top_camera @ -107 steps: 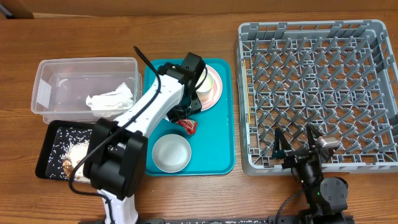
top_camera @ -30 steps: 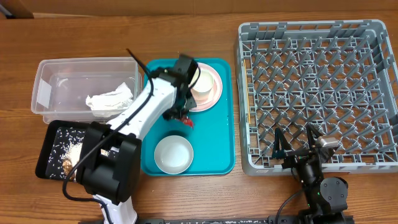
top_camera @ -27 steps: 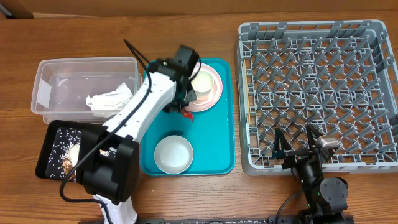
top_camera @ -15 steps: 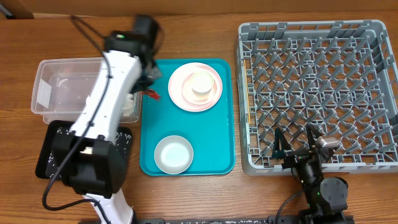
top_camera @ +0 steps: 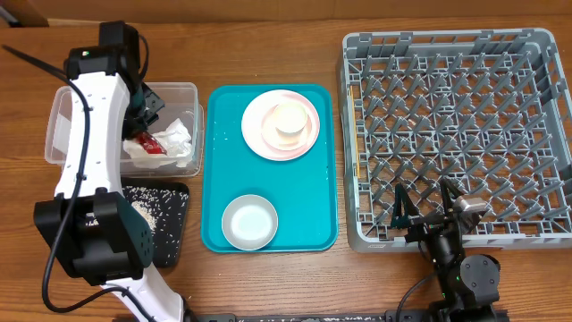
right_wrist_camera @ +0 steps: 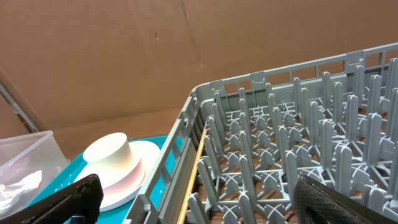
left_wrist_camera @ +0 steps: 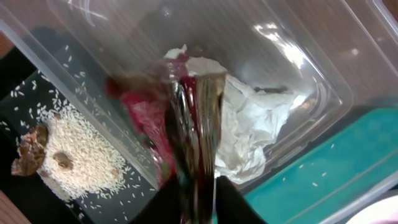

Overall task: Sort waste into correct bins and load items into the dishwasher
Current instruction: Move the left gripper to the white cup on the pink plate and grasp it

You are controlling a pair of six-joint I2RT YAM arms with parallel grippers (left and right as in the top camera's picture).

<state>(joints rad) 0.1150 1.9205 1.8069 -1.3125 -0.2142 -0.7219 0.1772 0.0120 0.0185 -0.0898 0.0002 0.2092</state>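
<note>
Step in hand is judged to be the drop of the red wrapper into the clear tub. The wrapper is seen above the tub and the crumpled napkin, at the left gripper's fingertips. Whether the jaws are parted or pinching the foil can't be told (wrist view is badly blurred).

To do it well, the jaws should be opened fully over the tub's middle, then the arm lifted straight up. Thin foil may cling to a pad and be dragged back out, esp. over the low wall.

The right gripper is held wide open w/ nothing in it, at the near edge of the grey rack.

Materials:
- The wrapper is shiny and creased, the napkin soft and matte, and the tub thin, glossy and see-through.
- Loose rice and a brown lump lie in the shallow black tray.
- The plate, w/ the cup on it, and the bowl look smooth, round and hard. They are set on the teal tray.
- The rack is a rigid grid of upright pegs.
</note>
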